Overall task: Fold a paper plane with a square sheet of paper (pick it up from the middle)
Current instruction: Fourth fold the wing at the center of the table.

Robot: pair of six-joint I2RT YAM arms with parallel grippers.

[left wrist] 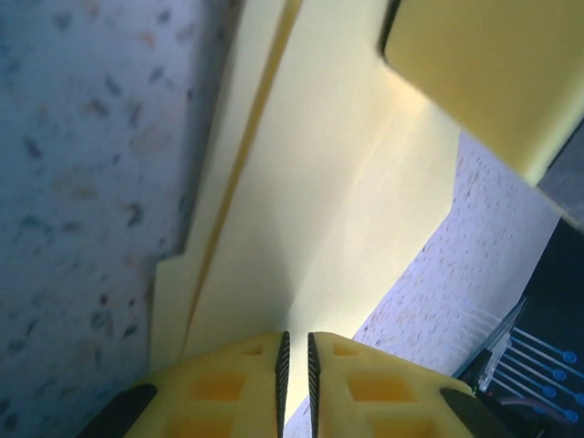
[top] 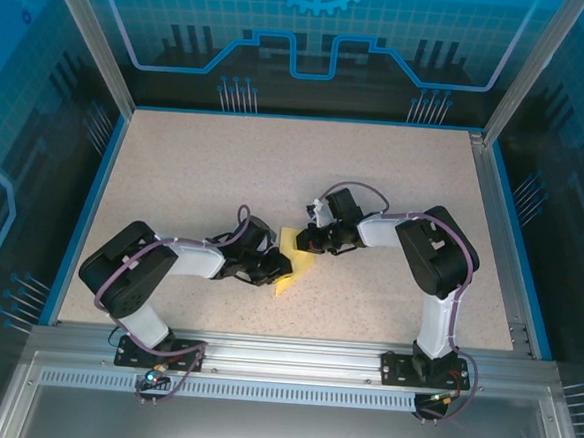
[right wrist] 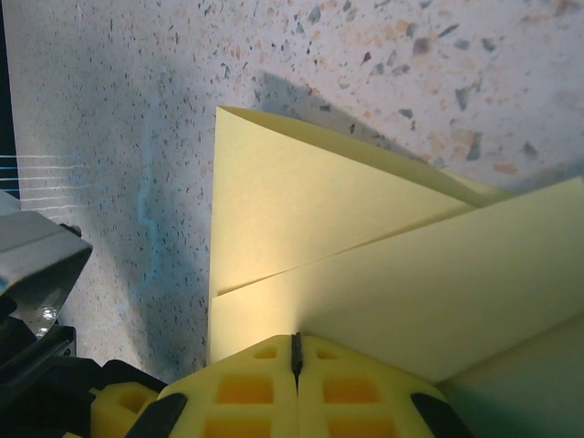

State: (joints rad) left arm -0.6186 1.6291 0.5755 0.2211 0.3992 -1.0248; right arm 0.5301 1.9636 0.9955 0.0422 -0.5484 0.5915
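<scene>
Top external has the yellow paper point(top: 297, 266) lying between the left gripper point(top: 271, 274) and the right gripper point(top: 312, 243), whose tips nearly meet over the speckled table point(top: 225, 174); whether the paper touches the table I cannot tell; left wrist has the left gripper's pads point(left wrist: 365, 383) slightly parted at one paper edge, folded layers running away ahead of them; right wrist has the right gripper's jaws clamped tight on another edge, a creased flap spreading ahead and leftward.

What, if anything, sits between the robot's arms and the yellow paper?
Nothing visible does. The left end effector and the right end effector are each directly at the folded yellow paper, one from each side.
</scene>
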